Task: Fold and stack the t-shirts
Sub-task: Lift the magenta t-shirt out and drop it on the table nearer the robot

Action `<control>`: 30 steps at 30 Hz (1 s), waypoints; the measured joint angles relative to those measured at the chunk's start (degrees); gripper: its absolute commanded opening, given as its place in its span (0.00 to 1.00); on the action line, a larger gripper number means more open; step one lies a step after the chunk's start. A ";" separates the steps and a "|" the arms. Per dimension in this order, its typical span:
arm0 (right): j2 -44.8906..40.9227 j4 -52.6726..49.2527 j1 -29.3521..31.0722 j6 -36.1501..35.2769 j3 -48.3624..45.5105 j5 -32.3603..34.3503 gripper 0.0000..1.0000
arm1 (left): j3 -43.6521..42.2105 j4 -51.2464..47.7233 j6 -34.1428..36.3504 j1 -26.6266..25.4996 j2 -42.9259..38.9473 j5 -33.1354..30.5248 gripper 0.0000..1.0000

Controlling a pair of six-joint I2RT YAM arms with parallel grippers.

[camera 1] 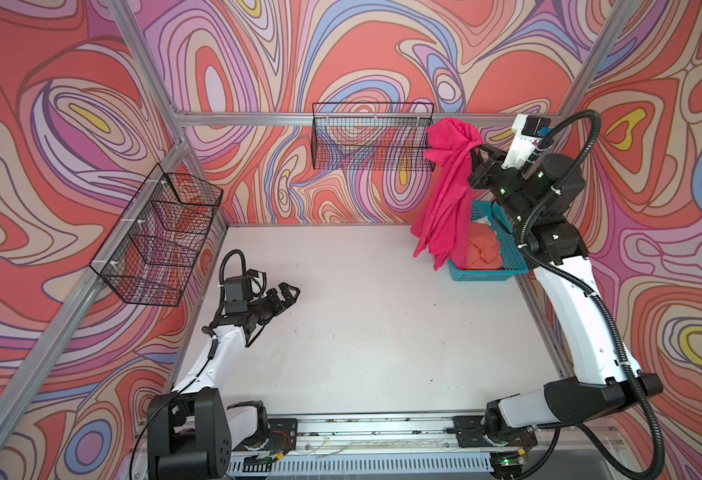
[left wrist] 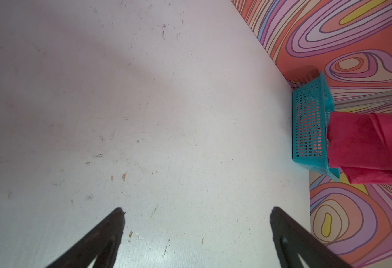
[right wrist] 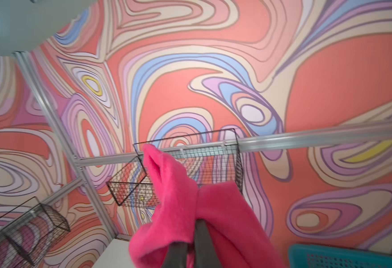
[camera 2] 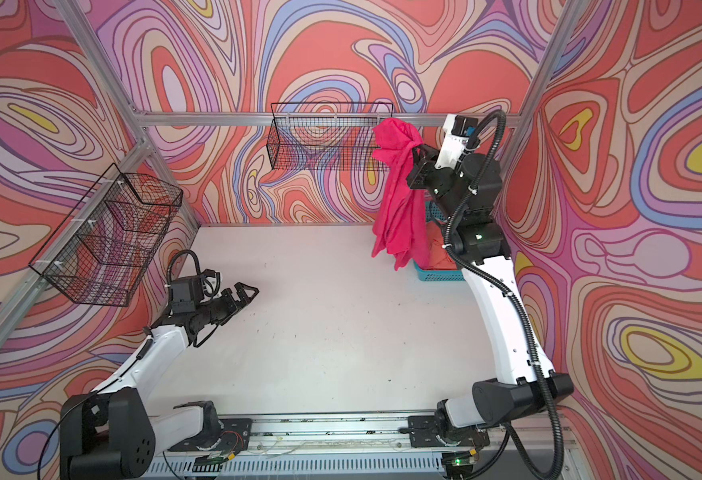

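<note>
The right gripper [camera 1: 475,153] is clenched on the pink shirt [camera 1: 444,199], its tips buried in cloth; left gripper [camera 1: 291,293] spread, empty; orange shirt [camera 1: 484,253] half-hidden in basket [camera 1: 486,275].

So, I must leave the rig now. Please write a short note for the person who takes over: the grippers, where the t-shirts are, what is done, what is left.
The right gripper is shut on the pink t-shirt and holds it high; the cloth hangs bunched, its lower end by the teal basket.
The left gripper is open and empty, low over the table.
The coral t-shirt lies crumpled in the basket.
Done: nothing folded or stacked yet.
Left: spread and fold both shirts, then stack them.
</note>
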 measured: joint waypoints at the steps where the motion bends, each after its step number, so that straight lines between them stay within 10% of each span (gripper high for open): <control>1: 0.09 0.48 0.76 0.13 1.25 -1.22 0.00 | -0.11 0.00 0.00 0.00 -0.11 0.00 1.00; 13: 6.60 7.17 14.12 3.28 10.93 -11.21 0.00 | -0.37 -0.02 -0.37 0.00 -1.40 -0.31 1.00; 30: 8.00 0.42 17.42 8.13 -22.67 -3.76 0.00 | -0.33 -1.16 0.48 -0.39 -2.32 -3.54 1.00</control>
